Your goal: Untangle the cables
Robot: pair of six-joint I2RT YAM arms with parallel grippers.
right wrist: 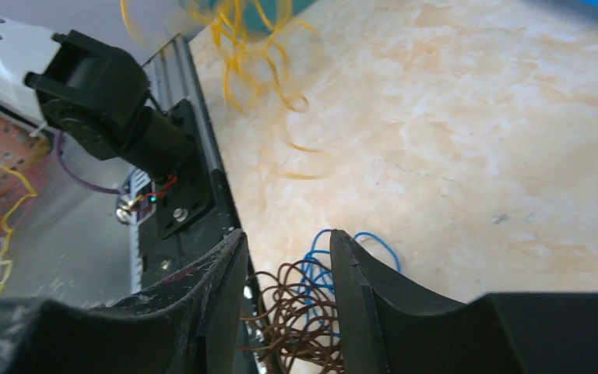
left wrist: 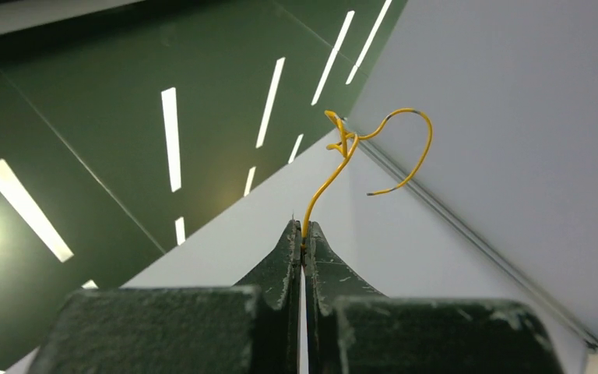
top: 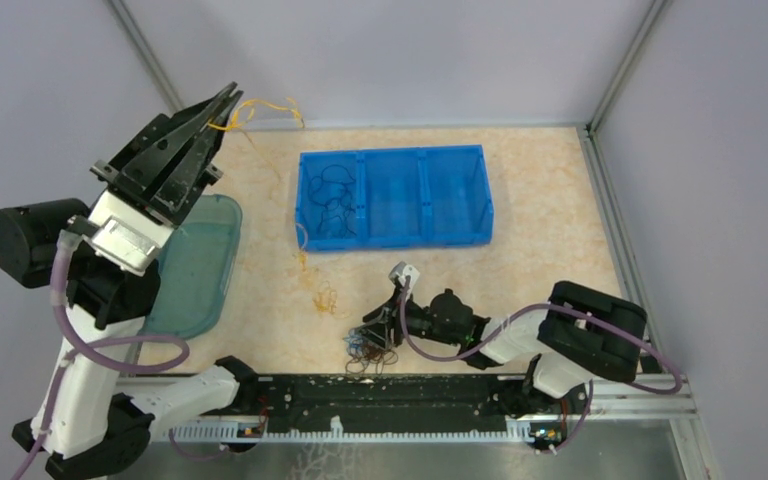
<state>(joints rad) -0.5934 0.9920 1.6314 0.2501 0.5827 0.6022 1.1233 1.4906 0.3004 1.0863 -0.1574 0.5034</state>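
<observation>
My left gripper (top: 230, 95) is raised high at the back left and shut on a yellow wire (top: 260, 108); in the left wrist view the wire (left wrist: 342, 156) curls up from the closed fingertips (left wrist: 304, 234). My right gripper (top: 370, 335) is low near the table's front edge, open, its fingers on either side of a tangle of brown and blue wires (top: 368, 352). The right wrist view shows the brown coils (right wrist: 296, 312) and blue loops (right wrist: 319, 261) between the fingers (right wrist: 288, 241). Orange-yellow wires (top: 322, 297) hang in the air over the table.
A blue three-compartment bin (top: 392, 197) stands at the back centre, with dark wires in its left compartment (top: 332, 195). A teal tray (top: 195, 262) lies at the left under the left arm. The black rail (top: 380, 395) runs along the front edge, next to the tangle.
</observation>
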